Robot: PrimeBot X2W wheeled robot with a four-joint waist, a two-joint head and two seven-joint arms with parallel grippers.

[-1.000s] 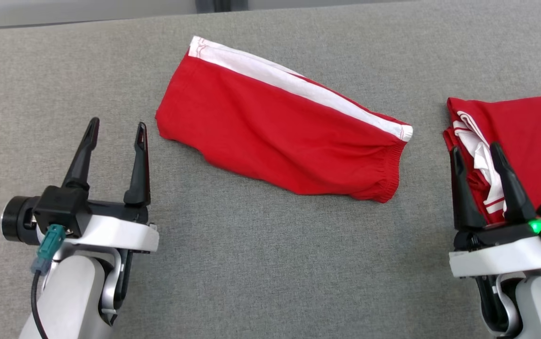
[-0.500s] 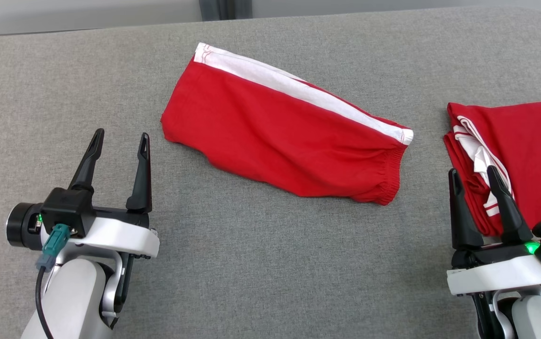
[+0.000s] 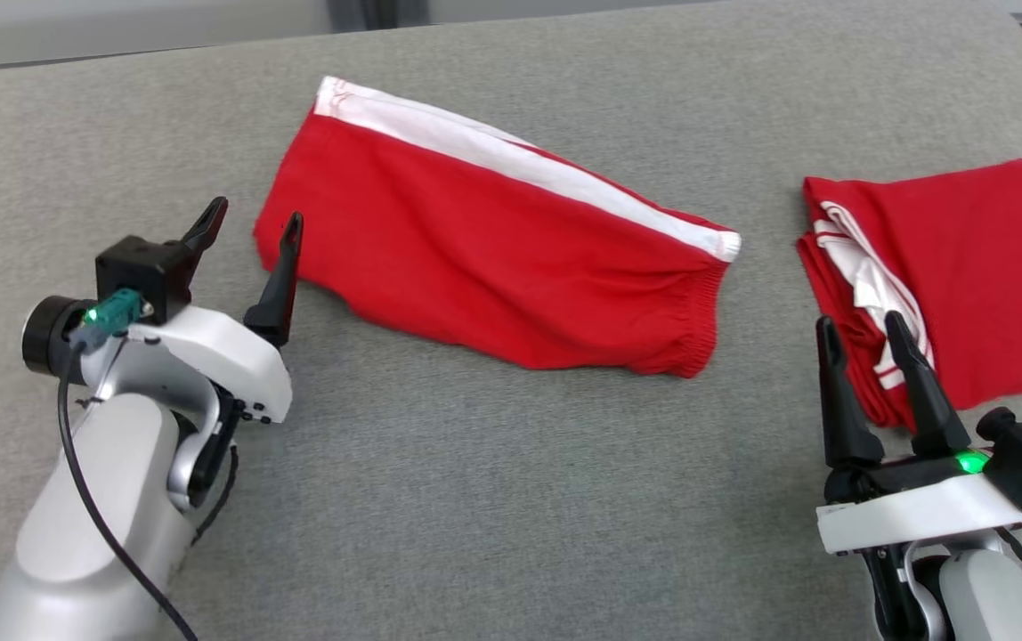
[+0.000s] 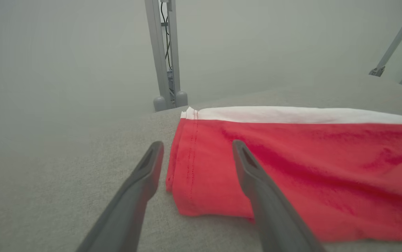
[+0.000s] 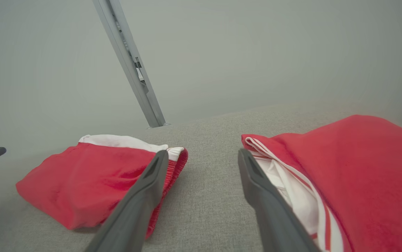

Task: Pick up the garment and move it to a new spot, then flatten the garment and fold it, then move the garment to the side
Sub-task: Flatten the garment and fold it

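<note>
The left gripper (image 3: 256,212), wide and empty, aimed at a hem corner of the red white-striped cloth shorts (image 3: 493,258), seemingly to pinch it; the right gripper (image 3: 858,320) waited, equally wide

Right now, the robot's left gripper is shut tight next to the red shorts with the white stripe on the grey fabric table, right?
Not quite. The left gripper is open, not shut tight: the left wrist view shows its two dark fingers spread well apart. The rest is right: it is next to the hem end of the red shorts with the white stripe, on the grey fabric table.
</note>
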